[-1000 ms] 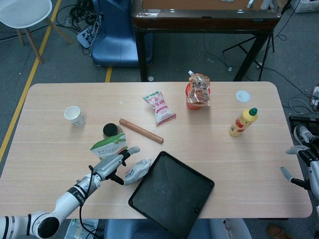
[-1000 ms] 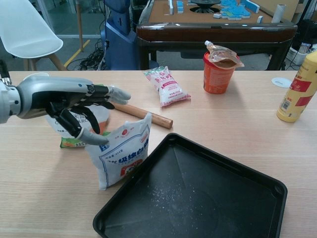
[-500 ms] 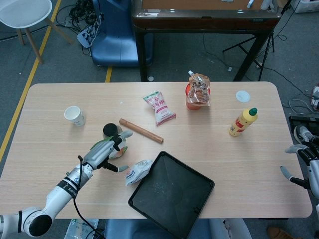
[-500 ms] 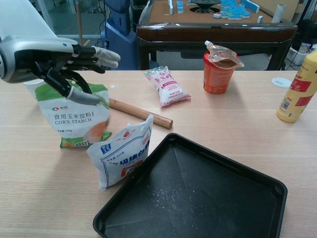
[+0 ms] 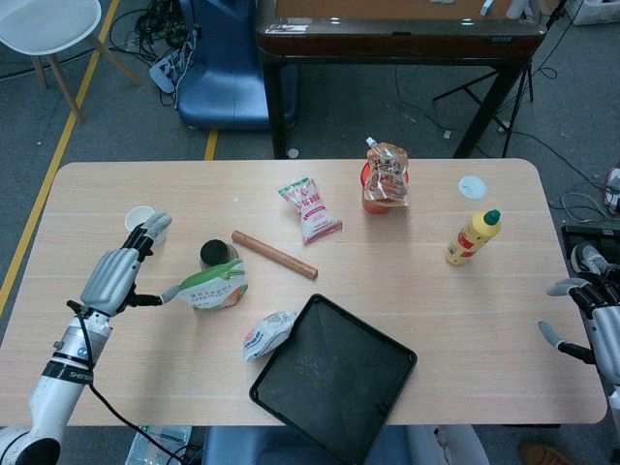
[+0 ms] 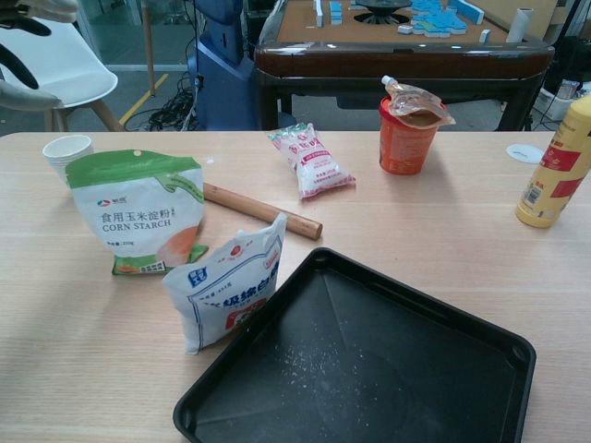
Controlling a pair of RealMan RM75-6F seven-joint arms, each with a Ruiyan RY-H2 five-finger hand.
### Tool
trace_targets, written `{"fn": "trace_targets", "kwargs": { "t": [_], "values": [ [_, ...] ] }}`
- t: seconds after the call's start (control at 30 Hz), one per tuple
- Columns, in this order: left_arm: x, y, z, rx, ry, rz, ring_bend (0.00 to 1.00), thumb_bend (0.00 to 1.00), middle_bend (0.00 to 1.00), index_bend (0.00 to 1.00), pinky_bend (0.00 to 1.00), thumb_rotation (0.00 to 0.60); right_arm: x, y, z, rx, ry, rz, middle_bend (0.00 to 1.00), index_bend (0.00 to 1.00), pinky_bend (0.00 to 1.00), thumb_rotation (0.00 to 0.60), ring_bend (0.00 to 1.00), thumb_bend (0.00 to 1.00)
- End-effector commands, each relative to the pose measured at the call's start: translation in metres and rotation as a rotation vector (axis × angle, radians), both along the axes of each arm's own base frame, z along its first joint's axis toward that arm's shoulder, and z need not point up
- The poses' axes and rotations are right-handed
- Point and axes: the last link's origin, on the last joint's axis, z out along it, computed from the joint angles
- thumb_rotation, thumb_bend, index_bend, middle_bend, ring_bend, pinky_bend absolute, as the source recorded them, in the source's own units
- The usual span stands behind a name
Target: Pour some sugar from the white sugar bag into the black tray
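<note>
The white plastic sugar bag with blue and red print [image 6: 229,279] stands upright on the light wooden table [image 5: 407,281], its torn top open, leaning just against the far-left rim of the square black metal tray [image 6: 369,369]. A thin scatter of white grains lies on the tray's floor. No hand touches the bag.

The left hand [image 5: 114,276] hovers well to the left of the bag, over the table's left part, fingers stretched apart and holding nothing; its thumb tip comes near the white-and-green corn starch pouch [image 6: 138,212], which stands upright between hand and sugar bag. In the chest view only dark and pale grey fingers of this hand show at the upper left corner.

The right hand [image 5: 593,325] sits off the table's right edge, far from the bag and tray, fingers apart and empty.

Behind the pouch lies a wooden rolling pin [image 6: 263,210], laid diagonally. A small white paper cup [image 6: 67,149] stands at the far left. Further back lie a small pink-and-white packet [image 6: 312,160] and an orange cup with a spouted brown pouch on top [image 6: 406,125]. A yellow squeeze bottle with a green cap [image 5: 473,235] stands toward the right, with a white round lid [image 5: 472,186] beyond it.
</note>
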Motion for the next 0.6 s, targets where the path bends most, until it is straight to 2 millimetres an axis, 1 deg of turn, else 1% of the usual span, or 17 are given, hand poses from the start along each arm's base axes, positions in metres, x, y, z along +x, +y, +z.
{"fn": "trace_targets", "kwargs": {
  "t": [0.03, 0.13, 0.27, 0.43, 0.6],
  "values": [
    [-0.033, -0.015, 0.007, 0.125, 0.147, 0.026, 0.0, 0.2, 0.01, 0.0, 0.26, 0.6, 0.003, -0.002, -0.001, 0.015, 0.004, 0.008, 0.37, 0.4, 0.24, 0.6, 0.21, 0.23],
    [-0.05, -0.026, 0.009, 0.176, 0.211, 0.052, 0.0, 0.2, 0.01, 0.0, 0.24, 0.6, 0.005, -0.004, -0.004, 0.037, 0.007, 0.016, 0.37, 0.4, 0.24, 0.6, 0.21, 0.23],
    [-0.072, -0.048, 0.008, 0.175, 0.285, 0.104, 0.0, 0.2, 0.01, 0.0, 0.21, 0.6, 0.009, -0.008, -0.009, 0.077, 0.01, 0.032, 0.37, 0.4, 0.24, 0.6, 0.21, 0.23],
    [-0.089, -0.074, 0.008, 0.204, 0.326, 0.144, 0.0, 0.2, 0.01, 0.0, 0.19, 0.6, 0.01, -0.01, -0.016, 0.113, 0.01, 0.036, 0.37, 0.4, 0.24, 0.6, 0.21, 0.23],
    [-0.095, -0.096, 0.003, 0.222, 0.344, 0.158, 0.0, 0.2, 0.01, 0.0, 0.18, 0.6, 0.01, -0.012, -0.02, 0.133, 0.002, 0.04, 0.37, 0.4, 0.24, 0.6, 0.21, 0.23]
  ]
}}
